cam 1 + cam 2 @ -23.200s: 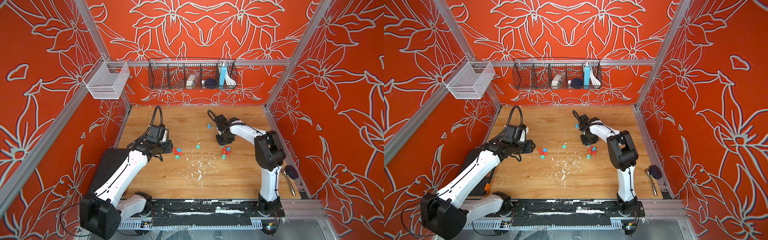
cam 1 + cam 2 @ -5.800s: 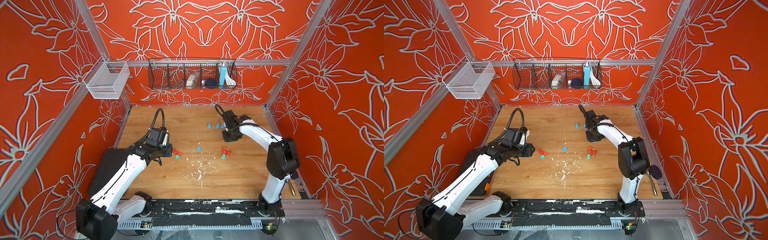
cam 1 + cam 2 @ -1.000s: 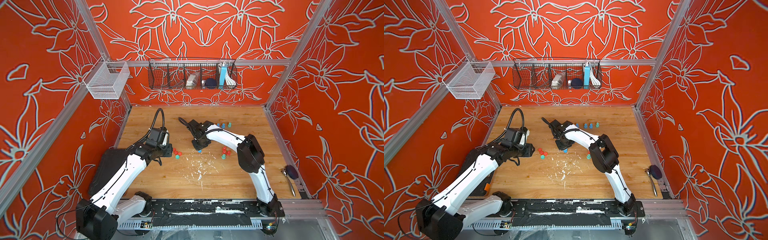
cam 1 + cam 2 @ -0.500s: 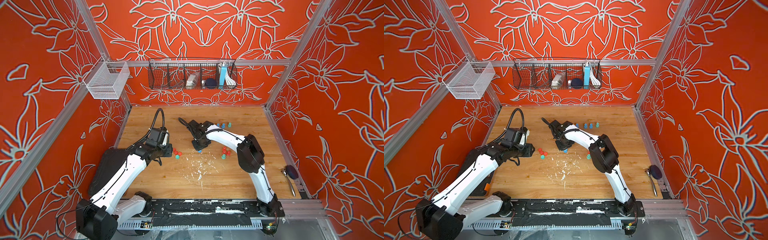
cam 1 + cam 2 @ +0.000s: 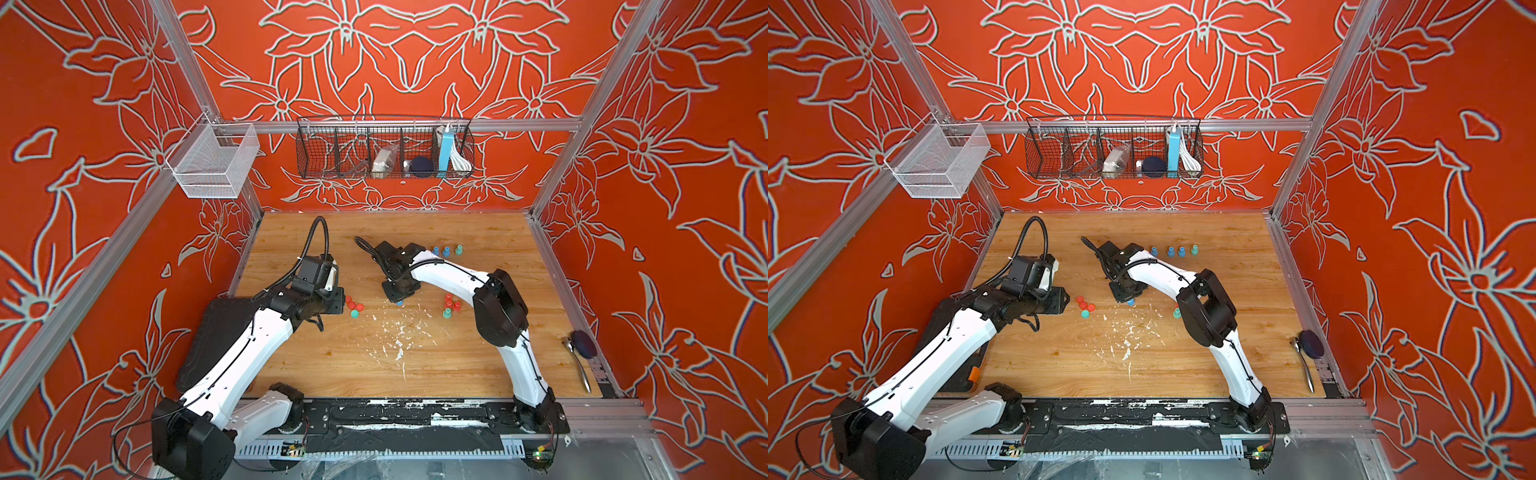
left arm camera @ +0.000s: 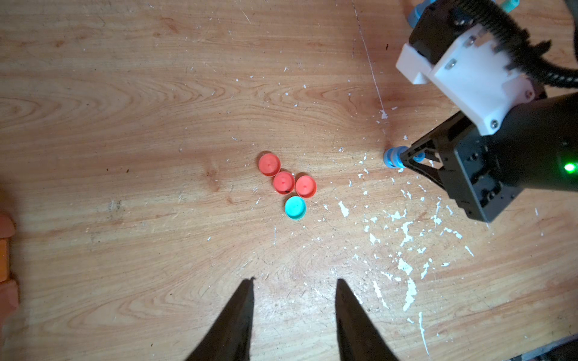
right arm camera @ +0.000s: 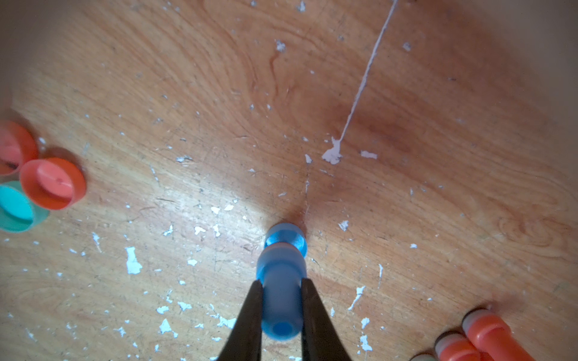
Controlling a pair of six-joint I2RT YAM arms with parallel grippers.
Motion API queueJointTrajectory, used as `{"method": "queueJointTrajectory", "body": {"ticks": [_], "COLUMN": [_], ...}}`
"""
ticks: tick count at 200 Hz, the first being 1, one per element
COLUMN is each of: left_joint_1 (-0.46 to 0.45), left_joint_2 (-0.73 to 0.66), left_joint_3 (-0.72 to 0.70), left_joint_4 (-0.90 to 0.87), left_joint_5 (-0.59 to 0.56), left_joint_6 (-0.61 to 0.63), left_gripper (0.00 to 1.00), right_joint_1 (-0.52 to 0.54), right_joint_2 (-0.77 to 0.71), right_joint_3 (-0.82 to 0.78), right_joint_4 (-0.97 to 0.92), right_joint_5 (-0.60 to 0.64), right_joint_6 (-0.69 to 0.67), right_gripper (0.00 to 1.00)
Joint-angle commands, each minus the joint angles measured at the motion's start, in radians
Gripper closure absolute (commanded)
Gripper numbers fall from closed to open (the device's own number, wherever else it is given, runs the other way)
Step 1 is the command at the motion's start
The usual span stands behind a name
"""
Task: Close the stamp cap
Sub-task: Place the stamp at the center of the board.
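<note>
Smooth blue plastic stamp, cylindrical, clamped in right gripper near middle of scuffed wooden tabletop, upright on round blue cap. Left gripper apart, empty. Seating of cap too blurred to tell.

The left arm and right arm had white shells, black joints and ribbed black cables; the left gripper had dark tapered fingers.

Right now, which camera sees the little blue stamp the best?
The right wrist view: the blue stamp looks big there, pinched by the right gripper. The left wrist view shows it small, at that gripper's tip. In both top views it is only a blue speck under the gripper.
</note>
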Motion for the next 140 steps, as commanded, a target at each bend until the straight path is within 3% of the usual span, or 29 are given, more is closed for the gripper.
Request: {"method": "queueJointTrajectory", "body": {"ticks": [1,140], "left_joint_1": [0.007,0.007], "left_joint_2": [-0.016,-0.013], "left_joint_3": [-0.009,-0.009], "left_joint_4": [-0.007,-0.007], "left_joint_5": [-0.009,-0.012], "left_joint_6": [0.015,0.016], "left_gripper": [0.57,0.57], "right_joint_1": [0.008,-0.001], "right_joint_2": [0.017,0.045], "right_joint_3": [-0.012,-0.009], "right_joint_4": [-0.011,-0.003], "right_joint_5": [0.011,0.016], "right_joint_6": [0.016,0.01], "right_gripper": [0.92,0.93]}}
